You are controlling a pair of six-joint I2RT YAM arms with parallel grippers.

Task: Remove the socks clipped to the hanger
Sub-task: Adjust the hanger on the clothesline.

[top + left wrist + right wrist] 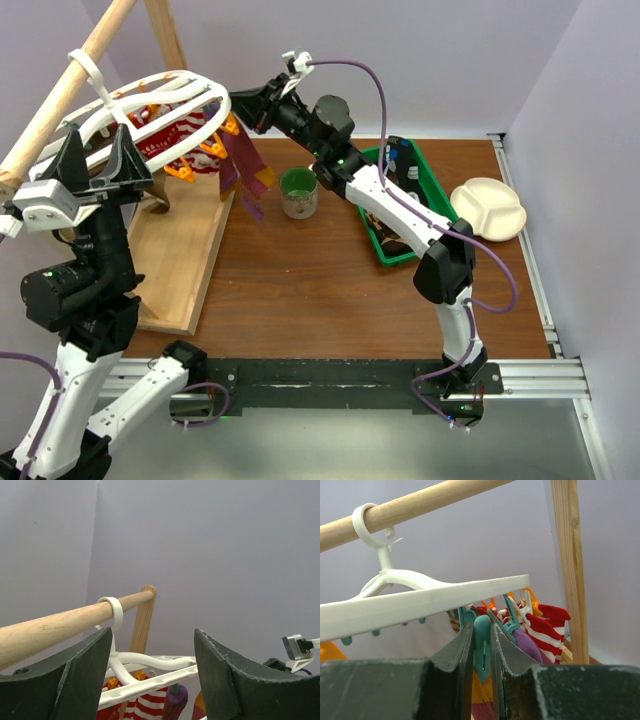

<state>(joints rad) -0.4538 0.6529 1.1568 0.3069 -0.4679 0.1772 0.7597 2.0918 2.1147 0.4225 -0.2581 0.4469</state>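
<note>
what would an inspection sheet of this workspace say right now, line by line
surface: brown table, with the wooden base board of a pole frame on its left part
job's things: white hanger hooked over the wooden pole; striped sock and purple sock clipped under it
clutter: green cup, green bin holding dark items, cream divided plate
grippers: left gripper open and holding nothing, beside the hanger; right gripper shut on a teal clip
cables: purple cables loop along the right arm down to its base
surroundings: pale walls; nothing else seen
</note>
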